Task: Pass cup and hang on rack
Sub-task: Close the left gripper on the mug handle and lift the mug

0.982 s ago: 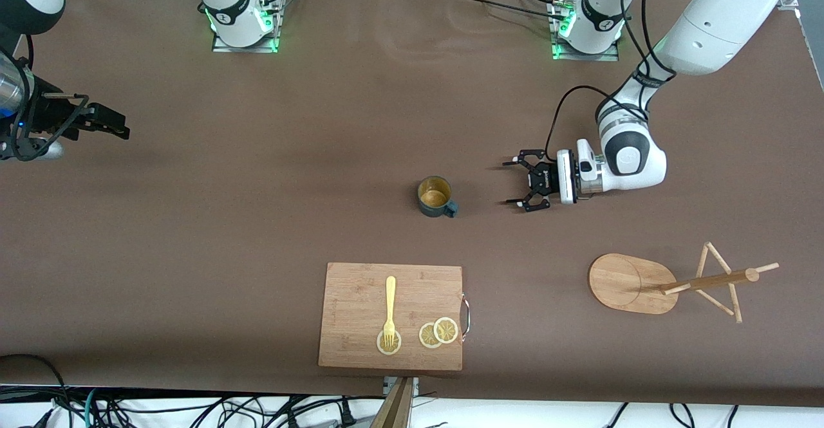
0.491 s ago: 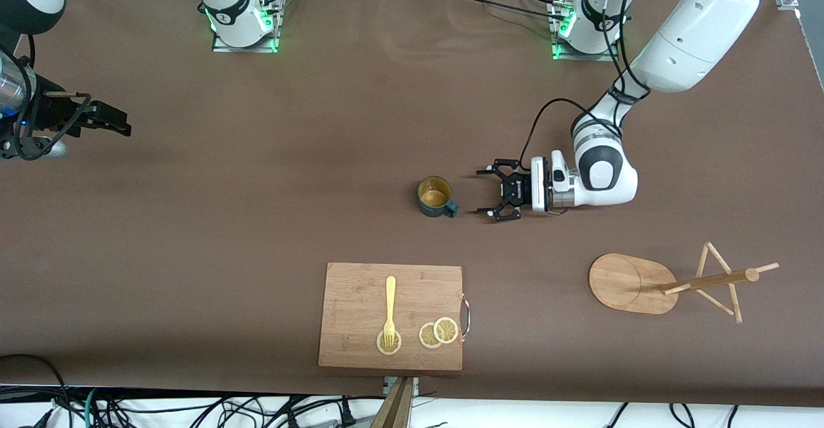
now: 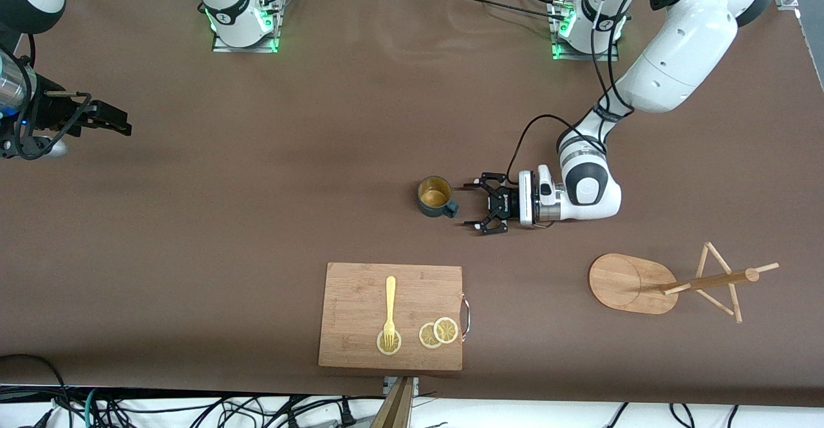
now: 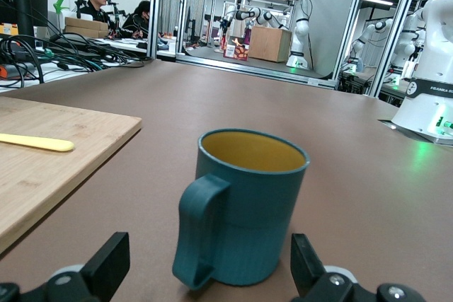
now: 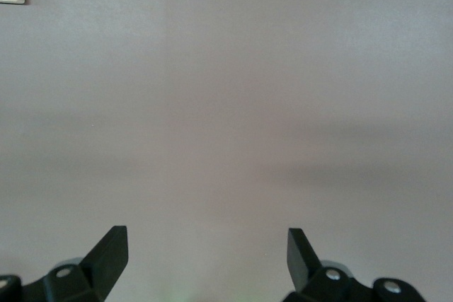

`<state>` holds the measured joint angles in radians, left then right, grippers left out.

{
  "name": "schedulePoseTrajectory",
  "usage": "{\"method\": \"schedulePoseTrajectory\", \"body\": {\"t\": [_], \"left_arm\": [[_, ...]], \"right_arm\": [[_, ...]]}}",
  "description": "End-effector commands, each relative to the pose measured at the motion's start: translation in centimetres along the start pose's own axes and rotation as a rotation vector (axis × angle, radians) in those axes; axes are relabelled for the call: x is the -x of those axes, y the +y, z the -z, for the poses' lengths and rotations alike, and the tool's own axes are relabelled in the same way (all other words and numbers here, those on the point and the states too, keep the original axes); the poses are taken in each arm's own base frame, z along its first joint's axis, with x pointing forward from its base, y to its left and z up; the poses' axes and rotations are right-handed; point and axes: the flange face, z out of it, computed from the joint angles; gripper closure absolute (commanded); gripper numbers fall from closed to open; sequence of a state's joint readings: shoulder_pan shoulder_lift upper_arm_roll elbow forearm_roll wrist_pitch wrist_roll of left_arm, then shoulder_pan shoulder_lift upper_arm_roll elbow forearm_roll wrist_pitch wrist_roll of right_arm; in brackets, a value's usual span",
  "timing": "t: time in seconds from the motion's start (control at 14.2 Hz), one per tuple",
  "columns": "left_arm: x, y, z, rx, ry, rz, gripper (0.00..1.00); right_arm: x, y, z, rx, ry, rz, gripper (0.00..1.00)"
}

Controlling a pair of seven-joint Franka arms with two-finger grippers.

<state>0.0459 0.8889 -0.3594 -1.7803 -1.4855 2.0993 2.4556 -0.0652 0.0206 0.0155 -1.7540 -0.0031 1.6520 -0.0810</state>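
Observation:
The dark teal cup (image 3: 434, 196) stands upright mid-table, its yellowish inside showing and its handle (image 3: 452, 208) turned toward my left gripper. My left gripper (image 3: 469, 207) lies low and level beside the cup, toward the left arm's end, open, with its fingertips just short of the cup. In the left wrist view the cup (image 4: 244, 210) fills the middle, ahead of the open left gripper (image 4: 209, 274) and not between its fingers. The bamboo rack (image 3: 627, 283) stands nearer the front camera, toward the left arm's end. My right gripper (image 3: 119, 124) waits open at the right arm's end; it (image 5: 207, 256) holds nothing.
A wooden cutting board (image 3: 360, 286) lies nearer the front camera than the cup, carrying a yellow fork (image 3: 389, 306) and lemon slices (image 3: 438, 333). The board's edge (image 4: 64, 167) shows beside the cup in the left wrist view. Brown table surface surrounds the cup.
My left gripper has slid across the table toward the cup, still open, and now sits just beside its handle. The right arm and the cup have not moved.

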Motion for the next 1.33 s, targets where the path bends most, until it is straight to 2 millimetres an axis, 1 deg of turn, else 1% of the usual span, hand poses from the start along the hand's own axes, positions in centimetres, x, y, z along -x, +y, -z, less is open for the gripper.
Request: {"method": "schedulePoseTrajectory", "body": {"t": [0.0, 0.21, 0.49, 0.56, 0.84, 0.91, 0.98, 1.12, 1.19, 1.26], "left_arm": [[0.1, -0.5, -1.7, -0.018, 0.046, -0.008, 0.0], [0.7, 0.1, -2.7, -0.007, 0.049, 0.006, 0.0], [0.8, 0.2, -3.0, -0.002, 0.048, 0.006, 0.0], [0.8, 0.2, -3.0, -0.001, 0.047, 0.004, 0.04], [0.9, 0.3, -2.9, 0.001, 0.05, -0.021, 0.45], [0.8, 0.4, -3.0, 0.009, 0.061, -0.021, 0.5], [0.9, 0.6, -3.0, 0.015, 0.064, -0.019, 0.5], [1.2, 0.8, -2.9, 0.018, 0.061, -0.015, 0.55], [1.3, 0.9, -2.9, 0.022, 0.062, -0.014, 0.59], [1.4, 0.9, -2.7, 0.021, 0.059, -0.013, 0.65]], "right_arm": [[0.4, -0.1, 0.6, 0.011, -0.002, -0.009, 0.01], [0.4, -0.2, 0.5, 0.011, -0.004, -0.008, 0.01], [0.4, -0.2, 0.5, 0.009, -0.005, -0.008, 0.01], [0.4, -0.2, 0.5, 0.009, -0.004, -0.008, 0.01], [0.4, -0.1, 0.5, 0.009, -0.005, -0.012, 0.01], [0.4, -0.1, 0.5, 0.009, -0.005, -0.011, 0.01], [0.4, -0.1, 0.5, 0.009, -0.005, -0.011, 0.01], [0.4, -0.1, 0.5, 0.009, -0.005, -0.012, 0.01], [0.4, -0.1, 0.5, 0.009, -0.005, -0.011, 0.01], [0.4, -0.1, 0.5, 0.009, -0.005, -0.012, 0.01]]}}
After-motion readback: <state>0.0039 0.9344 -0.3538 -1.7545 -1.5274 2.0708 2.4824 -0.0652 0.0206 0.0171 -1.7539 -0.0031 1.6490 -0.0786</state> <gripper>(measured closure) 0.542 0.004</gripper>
